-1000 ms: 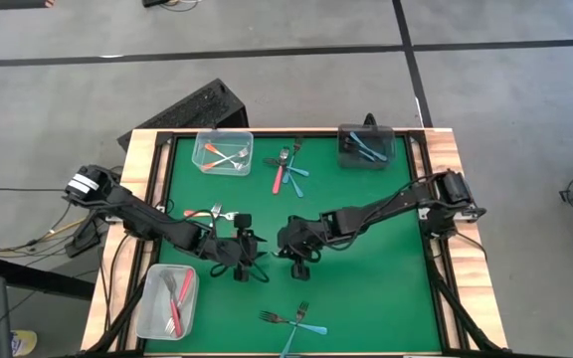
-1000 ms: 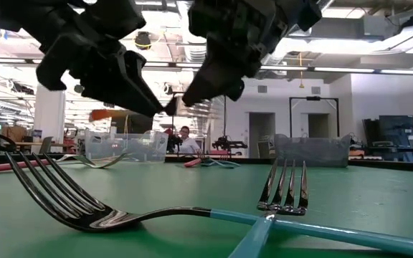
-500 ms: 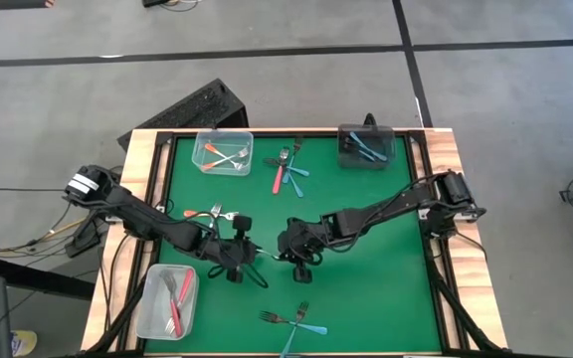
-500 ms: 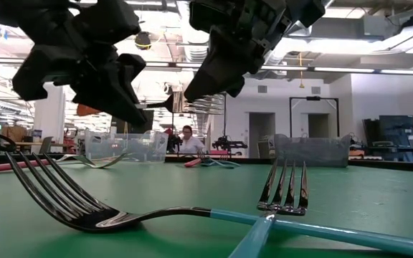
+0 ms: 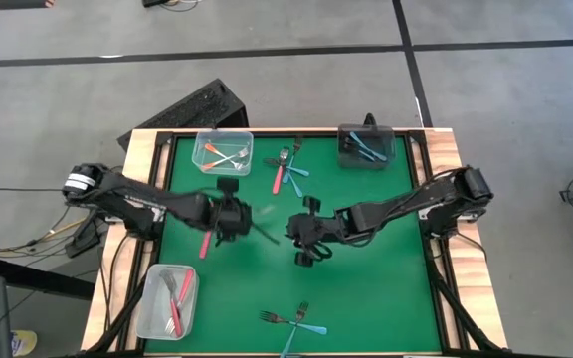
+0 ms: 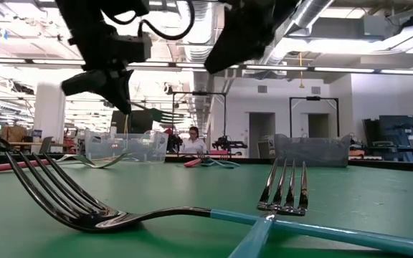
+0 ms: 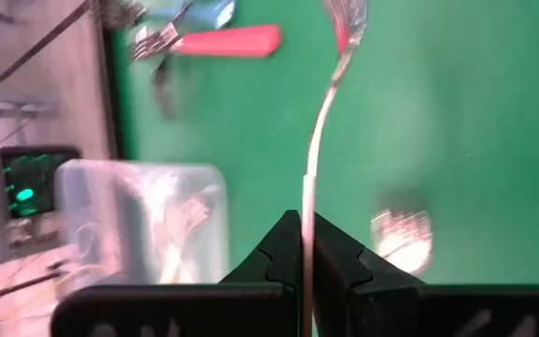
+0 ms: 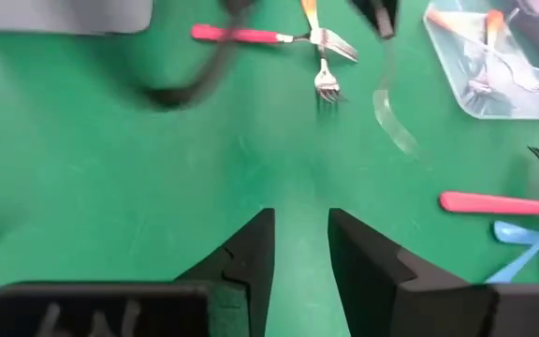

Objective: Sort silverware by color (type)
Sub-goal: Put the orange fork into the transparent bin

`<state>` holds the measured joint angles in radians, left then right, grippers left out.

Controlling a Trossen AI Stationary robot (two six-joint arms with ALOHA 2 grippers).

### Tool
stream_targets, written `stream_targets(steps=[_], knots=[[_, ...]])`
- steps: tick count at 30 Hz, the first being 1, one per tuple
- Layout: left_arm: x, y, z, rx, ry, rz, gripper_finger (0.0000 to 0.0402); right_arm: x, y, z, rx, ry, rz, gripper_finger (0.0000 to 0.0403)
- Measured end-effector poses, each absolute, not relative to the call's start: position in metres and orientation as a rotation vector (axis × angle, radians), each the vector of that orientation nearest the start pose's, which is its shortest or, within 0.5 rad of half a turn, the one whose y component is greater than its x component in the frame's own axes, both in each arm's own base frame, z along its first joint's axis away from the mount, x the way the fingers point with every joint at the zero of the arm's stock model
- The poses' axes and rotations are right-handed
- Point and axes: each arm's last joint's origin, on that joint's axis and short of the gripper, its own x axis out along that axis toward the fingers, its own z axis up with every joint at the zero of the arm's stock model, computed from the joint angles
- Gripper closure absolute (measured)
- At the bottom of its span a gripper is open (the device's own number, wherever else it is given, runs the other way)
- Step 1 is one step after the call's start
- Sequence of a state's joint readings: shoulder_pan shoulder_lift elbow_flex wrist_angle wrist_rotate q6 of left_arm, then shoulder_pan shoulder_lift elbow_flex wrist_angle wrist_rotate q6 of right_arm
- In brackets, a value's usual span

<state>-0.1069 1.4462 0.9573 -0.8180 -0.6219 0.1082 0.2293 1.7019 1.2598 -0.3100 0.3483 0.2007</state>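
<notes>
Left gripper (image 7: 305, 245) pinches a fork (image 7: 324, 112), seemingly orange-handled; right gripper (image 8: 299, 245) open.

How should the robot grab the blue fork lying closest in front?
Take the blue fork by its slim handle, on the free stretch past where the second fork crosses it. Come straight down, fingers across the handle: it lies flat on the green mat.

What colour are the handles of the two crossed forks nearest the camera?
Light blue forks, clearest in the low view.
</notes>
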Motion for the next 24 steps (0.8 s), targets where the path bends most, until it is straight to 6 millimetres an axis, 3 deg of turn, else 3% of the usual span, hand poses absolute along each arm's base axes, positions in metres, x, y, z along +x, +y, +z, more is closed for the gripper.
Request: stream_targets(steps=[5,11,15,24], knots=[[0.243,0.031,0.231,0.540,1.319,0.362,0.0401,0.353,0.083,0.251,-0.012,0.722,-0.218,0.0279],[0.211,0.072,0.255,0.514,1.350,0.425,0.0401,0.345,0.107,0.226,-0.067,0.735,-0.298,0.0285],[0.192,0.098,0.268,0.459,1.295,0.374,0.0401,0.349,0.115,0.215,-0.075,0.725,-0.295,0.0285],[0.172,0.152,0.259,0.274,1.328,0.540,0.0401,0.356,0.114,0.217,-0.039,0.658,-0.300,0.0285]])
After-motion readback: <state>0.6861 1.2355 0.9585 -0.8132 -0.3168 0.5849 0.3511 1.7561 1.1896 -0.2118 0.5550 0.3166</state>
